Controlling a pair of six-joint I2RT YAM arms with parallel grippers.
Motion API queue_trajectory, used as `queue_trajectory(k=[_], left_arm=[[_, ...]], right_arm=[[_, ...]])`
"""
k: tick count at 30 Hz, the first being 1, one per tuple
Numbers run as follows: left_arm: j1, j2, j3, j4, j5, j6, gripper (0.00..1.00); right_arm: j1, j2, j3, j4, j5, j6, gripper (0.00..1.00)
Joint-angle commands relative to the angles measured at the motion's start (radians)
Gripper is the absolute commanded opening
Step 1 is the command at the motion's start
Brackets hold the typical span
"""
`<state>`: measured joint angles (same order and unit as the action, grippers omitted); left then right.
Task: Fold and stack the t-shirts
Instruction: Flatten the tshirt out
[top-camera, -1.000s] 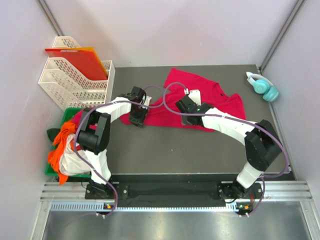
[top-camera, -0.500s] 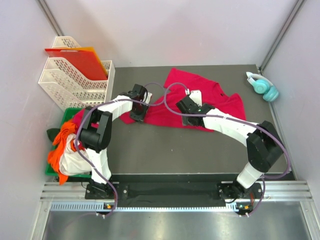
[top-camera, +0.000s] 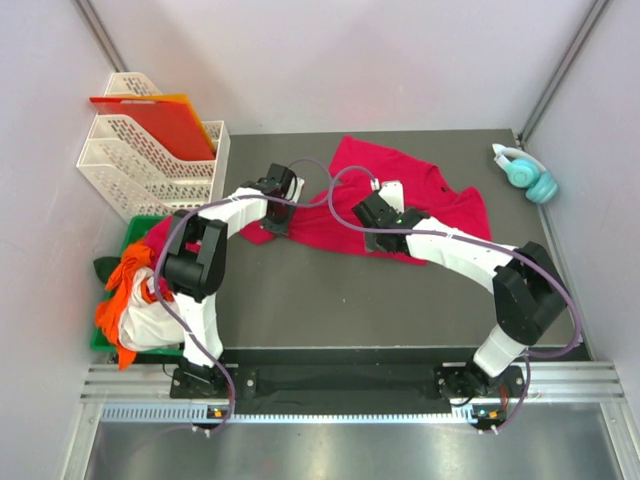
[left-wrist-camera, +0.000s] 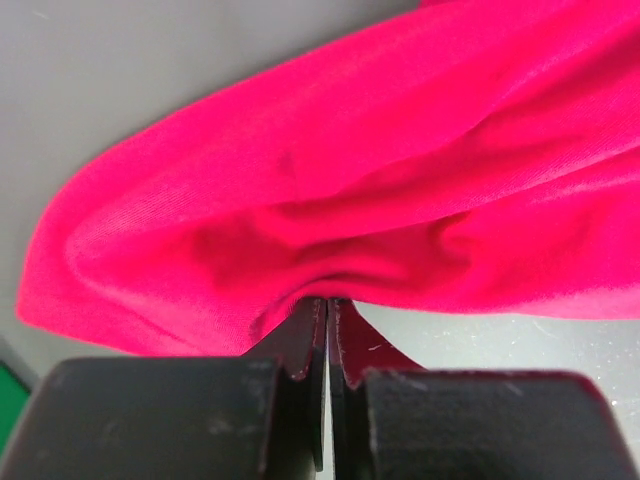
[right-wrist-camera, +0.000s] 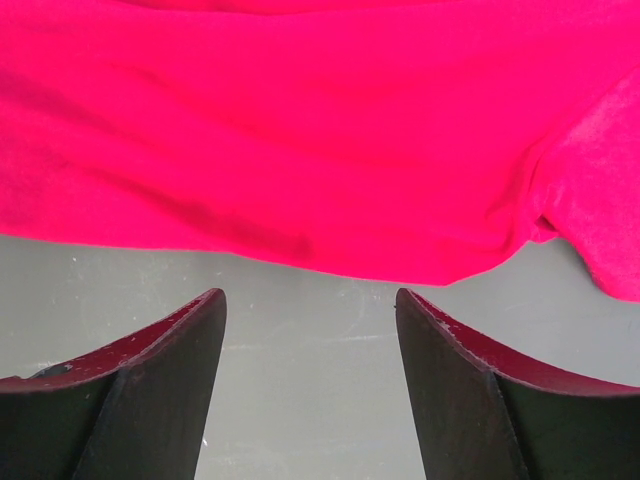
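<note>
Only left wrist shows pincer (left-wrist-camera: 327, 310) pinching t-shirt (left-wrist-camera: 350, 190).

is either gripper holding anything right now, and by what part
The left gripper is shut on the crimson t-shirt, pinching a bunched fold at its left end. The right gripper is open at the shirt's edge, holding nothing.

The dark grey table (top-camera: 340, 300) carried a crimson t-shirt (top-camera: 440, 195), rumpled and spread across its far middle. Teal headphones (top-camera: 525, 172) lay at the far right corner, and white perforated letter trays (top-camera: 150, 170) stood at the far left.
</note>
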<state>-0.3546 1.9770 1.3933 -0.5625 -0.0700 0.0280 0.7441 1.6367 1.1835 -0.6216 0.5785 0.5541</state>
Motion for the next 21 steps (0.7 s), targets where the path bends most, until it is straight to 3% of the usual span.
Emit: queue_trajectory(k=[1, 8, 13, 21], left_arm=[[0.003, -0.119, 0.018, 0.099, -0.063, 0.000, 0.00], [0.020, -0.106, 0.192, 0.104, -0.088, -0.022, 0.00], [0.029, 0.020, 0.320, 0.113, -0.106, -0.010, 0.00], [0.051, 0.401, 0.830, -0.023, -0.171, 0.032, 0.00]], right_arm=[[0.017, -0.052, -0.016, 0.008, 0.015, 0.009, 0.68], [0.017, -0.040, -0.001, 0.013, 0.014, -0.002, 0.68], [0.017, -0.051, -0.002, 0.011, 0.020, -0.002, 0.68], [0.017, -0.104, -0.044, -0.004, 0.032, -0.003, 0.67]])
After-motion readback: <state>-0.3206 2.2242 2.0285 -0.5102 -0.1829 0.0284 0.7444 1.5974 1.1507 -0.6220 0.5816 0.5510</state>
